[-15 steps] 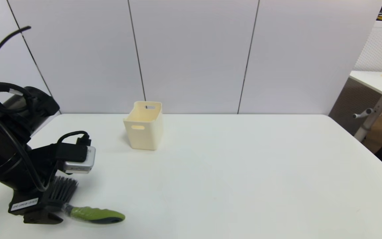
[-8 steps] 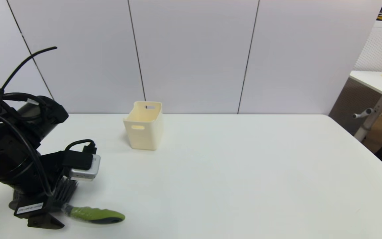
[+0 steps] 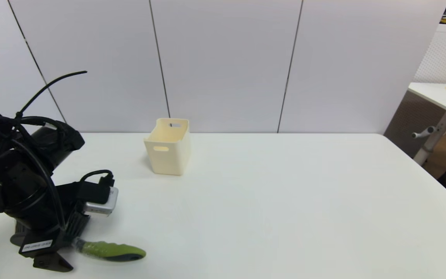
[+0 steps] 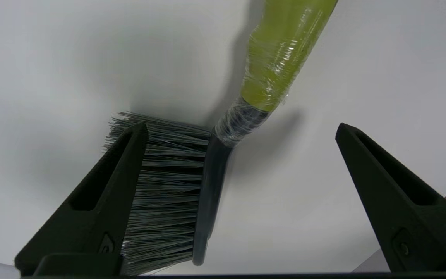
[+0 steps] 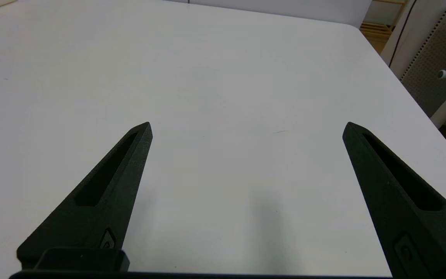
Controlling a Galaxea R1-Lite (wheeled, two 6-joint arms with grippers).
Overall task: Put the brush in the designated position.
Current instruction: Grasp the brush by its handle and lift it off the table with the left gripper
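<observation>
Brush (image 3: 108, 250) lies flat on white table (image 3: 269, 201), lower left of head frame, lime-green handle pointing right, bristles mostly hidden under the arm. Left gripper (image 4: 242, 130) is low over the brush head w/ jaws wide apart: in the wrist view one finger sits in front of the bristles, the other is well clear on the far side of the dark head, nothing clamped. Cream bin (image 3: 167, 146) stands upper centre-left, well apart from brush. Right gripper (image 5: 246, 128) hangs over bare table, jaws apart.

The brush (image 4: 192, 186) had stiff bristles and a handle wrapped in glossy, crinkled film; the bench (image 3: 285, 201) looked smooth and matt.
</observation>
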